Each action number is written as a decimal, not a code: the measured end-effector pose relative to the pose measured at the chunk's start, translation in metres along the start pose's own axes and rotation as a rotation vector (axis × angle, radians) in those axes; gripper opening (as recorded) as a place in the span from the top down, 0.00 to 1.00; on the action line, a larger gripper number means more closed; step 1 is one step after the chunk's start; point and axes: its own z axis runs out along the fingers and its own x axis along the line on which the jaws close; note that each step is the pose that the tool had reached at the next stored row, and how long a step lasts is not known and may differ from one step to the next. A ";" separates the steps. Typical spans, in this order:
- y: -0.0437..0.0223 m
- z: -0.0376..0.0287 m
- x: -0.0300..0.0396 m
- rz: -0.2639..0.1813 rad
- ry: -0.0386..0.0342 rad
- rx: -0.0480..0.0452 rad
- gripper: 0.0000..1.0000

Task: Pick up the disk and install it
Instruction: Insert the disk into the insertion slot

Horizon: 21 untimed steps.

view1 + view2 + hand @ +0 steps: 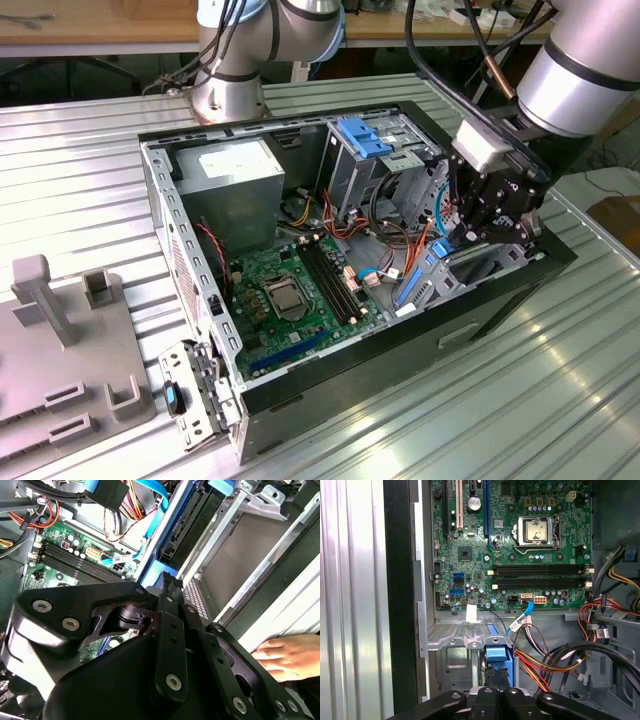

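The disk (418,282) stands on edge in the drive bay at the exterior view's right end of the open computer case, its bright blue frame showing along the bay. My black gripper (462,240) hangs right over that bay. In the second wrist view the gripper (167,577) points its narrow tips at the end of the disk (165,535) and touches the blue frame. In the first wrist view the gripper (497,677) has its fingers close together on the blue end of the disk (498,655). The disk's metal body is mostly hidden by the bay walls.
The green motherboard (290,290) fills the case floor beside the bay. Red, orange and black cables (555,660) lie close to the disk. A person's hand (290,652) rests on the table top beside the case. Grey fixtures (60,330) sit at the exterior view's left.
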 end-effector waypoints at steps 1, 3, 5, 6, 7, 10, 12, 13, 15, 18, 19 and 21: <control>-0.0001 -0.0001 0.0000 0.000 0.0001 0.0000 0.89; -0.0034 -0.0002 0.0000 0.000 0.0005 -0.0001 0.89; -0.0103 0.0004 -0.0002 0.000 0.0002 -0.0001 0.89; -0.0166 0.0008 -0.0003 0.000 0.0001 0.0000 0.89; -0.0200 0.0012 -0.0005 0.000 0.0000 0.0000 0.89; -0.0277 0.0048 -0.0007 0.000 -0.0001 0.0000 0.89; -0.0275 0.0142 -0.0005 -0.001 0.0004 -0.0002 0.89; -0.0281 0.0123 -0.0006 -0.001 -0.0003 -0.0005 0.89; -0.0288 -0.0094 -0.0009 -0.001 0.0001 -0.0005 0.89; -0.0289 -0.0141 -0.0010 -0.001 0.0001 -0.0006 0.89; -0.0289 -0.0141 -0.0010 -0.001 -0.0001 -0.0005 0.89; -0.0289 -0.0142 -0.0010 -0.001 0.0000 -0.0006 0.89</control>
